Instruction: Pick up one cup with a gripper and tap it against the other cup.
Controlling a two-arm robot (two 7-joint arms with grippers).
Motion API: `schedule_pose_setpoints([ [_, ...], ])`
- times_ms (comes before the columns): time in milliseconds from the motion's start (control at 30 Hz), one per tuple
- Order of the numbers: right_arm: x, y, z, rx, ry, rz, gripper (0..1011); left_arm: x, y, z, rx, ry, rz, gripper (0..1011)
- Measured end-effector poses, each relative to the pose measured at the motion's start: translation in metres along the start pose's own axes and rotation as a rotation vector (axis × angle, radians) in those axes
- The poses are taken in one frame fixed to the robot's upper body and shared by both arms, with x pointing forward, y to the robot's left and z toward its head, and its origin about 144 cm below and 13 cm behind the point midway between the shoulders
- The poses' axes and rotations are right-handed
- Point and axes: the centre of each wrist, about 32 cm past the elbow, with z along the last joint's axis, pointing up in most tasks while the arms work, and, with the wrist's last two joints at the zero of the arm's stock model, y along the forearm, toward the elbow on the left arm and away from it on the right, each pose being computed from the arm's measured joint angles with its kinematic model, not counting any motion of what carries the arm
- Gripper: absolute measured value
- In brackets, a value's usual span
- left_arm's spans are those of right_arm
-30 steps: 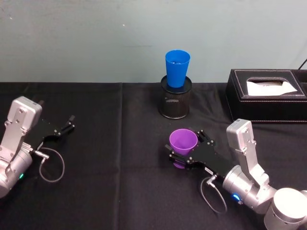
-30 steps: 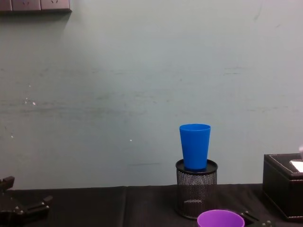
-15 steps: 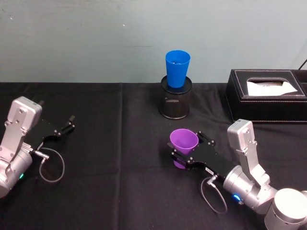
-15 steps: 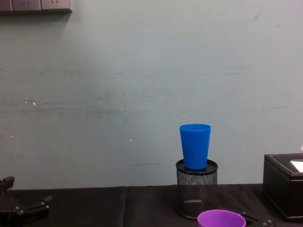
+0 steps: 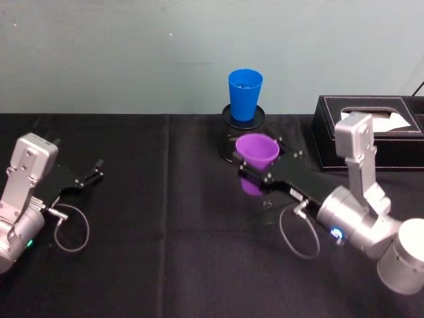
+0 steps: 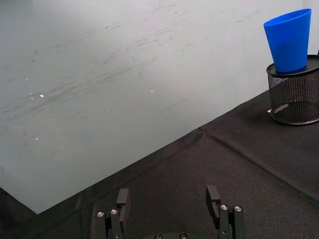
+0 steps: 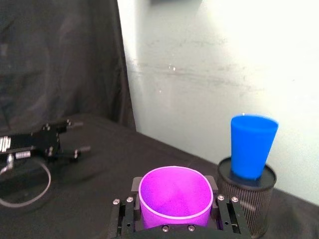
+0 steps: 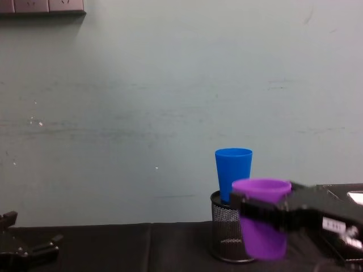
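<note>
The purple cup (image 5: 258, 150) sits upright between the jaws of the right gripper (image 5: 260, 171), mouth up, wide rim above the jaws and narrow base below them. The claw is closed on it: one flat black finger presses each side of the cup's upper body, seen in the right wrist view, where the purple cup (image 7: 173, 199) is framed by the right gripper (image 7: 174, 191). In the chest view the black jaw crosses the purple cup (image 8: 261, 232) just under its rim, at the right gripper (image 8: 262, 211).

Just beyond the fingertips and higher than the claw stands the blue cup (image 5: 244, 94), upright with its base set in the top of the black mesh pen holder (image 5: 230, 136). The right wrist view shows a clear gap between the held cup and both the blue cup (image 7: 253, 147) and the pen holder (image 7: 248, 201), so the two cups are near but apart. From the chest, the purple cup overlaps the right side of the blue cup (image 8: 232, 173) and the pen holder (image 8: 223, 235).

To the claw's right, beside its silver wrist, is a black tissue box (image 5: 344, 142). The pen holder and tissue box rest on a black-clothed table (image 5: 165, 252).

Well apart on the claw's left, the left gripper (image 5: 89, 173) lies low near the table, its fingers (image 6: 213, 195) spread wide around nothing.
</note>
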Motion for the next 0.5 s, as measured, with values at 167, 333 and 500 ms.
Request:
schedule_pose_setpoints([
  [167, 0.005, 0.007, 0.018, 0.010, -0.004, -0.006, 747, 0.000, 0.000, 0.000, 0.000, 0.000, 0.000, 1000],
  [333, 0.007, 0.011, 0.026, 0.014, -0.005, -0.011, 746, 0.000, 0.000, 0.000, 0.000, 0.000, 0.000, 1000],
  [500, 0.007, 0.011, 0.027, 0.014, -0.001, -0.013, 746, 0.000, 0.000, 0.000, 0.000, 0.000, 0.000, 1000],
])
